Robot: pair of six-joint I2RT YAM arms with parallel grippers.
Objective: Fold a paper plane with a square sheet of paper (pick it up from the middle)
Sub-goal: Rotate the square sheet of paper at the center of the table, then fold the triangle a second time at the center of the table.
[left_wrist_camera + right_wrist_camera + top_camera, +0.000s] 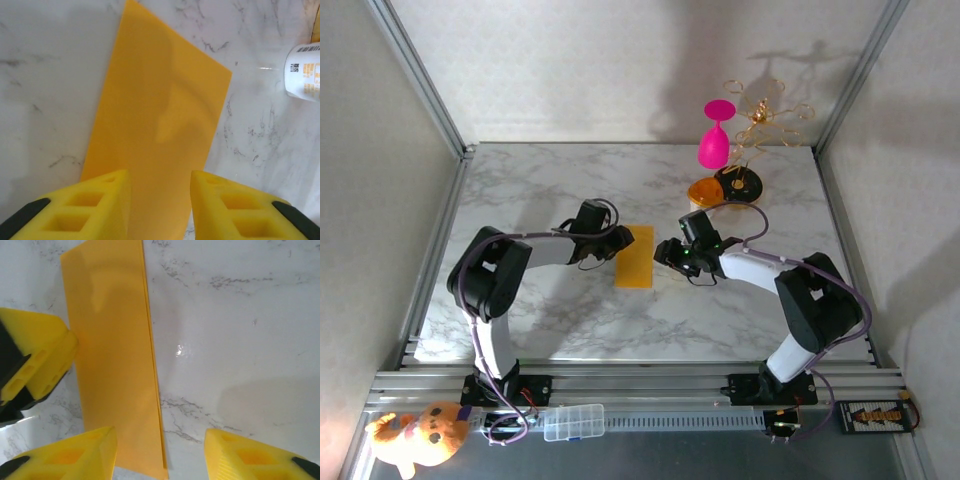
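One fold is all you have to show so far, as I judge it: the square sheet of paper (pixel 634 256) lies flat on the marble table (pixel 540 190) as a narrow rectangle, about midway between your two arms.

On the left, your left gripper (pixel 613 246) sits at the sheet's left long edge. From its wrist camera the jaws stand apart with the paper (pixel 160 100) under the gap. They look open, and nothing seems pinched.

In the middle, the right wrist camera shows the sheet (pixel 115 365) with a doubled edge along its right side, two layers lying almost flush. That suggests it has been halved.

On the right, your right gripper (pixel 672 253) hangs just beside that doubled edge with its jaws parted and holding nothing. The sheet's edge and bare table show between them.

No nose corners, wing folds or pointed shape are visible yet, so most of the plane is ahead of you. Past the sheet's far right corner stands a small white cup (pixel 302 72), well apart from it.
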